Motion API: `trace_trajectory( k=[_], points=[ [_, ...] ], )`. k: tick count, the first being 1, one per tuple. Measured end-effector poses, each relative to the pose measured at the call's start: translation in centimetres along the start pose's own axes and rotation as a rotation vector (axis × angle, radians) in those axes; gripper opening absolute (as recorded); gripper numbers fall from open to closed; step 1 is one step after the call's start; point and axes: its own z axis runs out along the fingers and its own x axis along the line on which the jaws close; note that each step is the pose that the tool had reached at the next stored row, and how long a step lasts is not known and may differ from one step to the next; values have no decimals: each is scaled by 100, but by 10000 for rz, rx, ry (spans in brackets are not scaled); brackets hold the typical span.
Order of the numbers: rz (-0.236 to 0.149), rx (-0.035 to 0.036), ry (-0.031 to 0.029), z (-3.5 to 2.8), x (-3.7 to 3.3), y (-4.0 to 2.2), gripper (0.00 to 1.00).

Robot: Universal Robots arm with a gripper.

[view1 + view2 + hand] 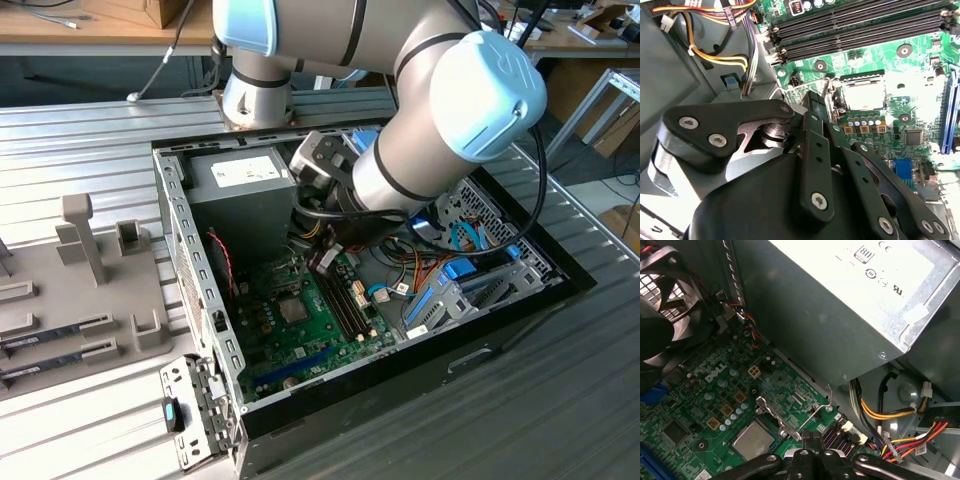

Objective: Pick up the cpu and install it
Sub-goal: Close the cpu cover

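The cpu [754, 440] is a silvery square lying flat in its socket on the green motherboard [700, 405]; it also shows in the exterior view [292, 308] and as a bright square in the second wrist view [865, 95]. My gripper [812, 439] hangs just above the board beside the socket, near the thin wire lever [821, 407] and the metal retaining bracket [771, 412]. Its black fingers [812, 102] are pressed together with nothing seen between them. In the exterior view the gripper [325, 262] reaches down into the open computer case.
The grey power supply [840, 305] rises close beside the socket, with a black fan [665, 305] at the case wall. Cable bundles [890, 432] and memory slots [855, 25] lie nearby. A grey tray [60, 300] with fixtures sits at the exterior view's left.
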Motion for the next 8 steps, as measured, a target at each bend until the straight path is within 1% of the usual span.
trace_trajectory(
  k=[8],
  points=[
    [0,1,0,-19,44,-44,11]
  ],
)
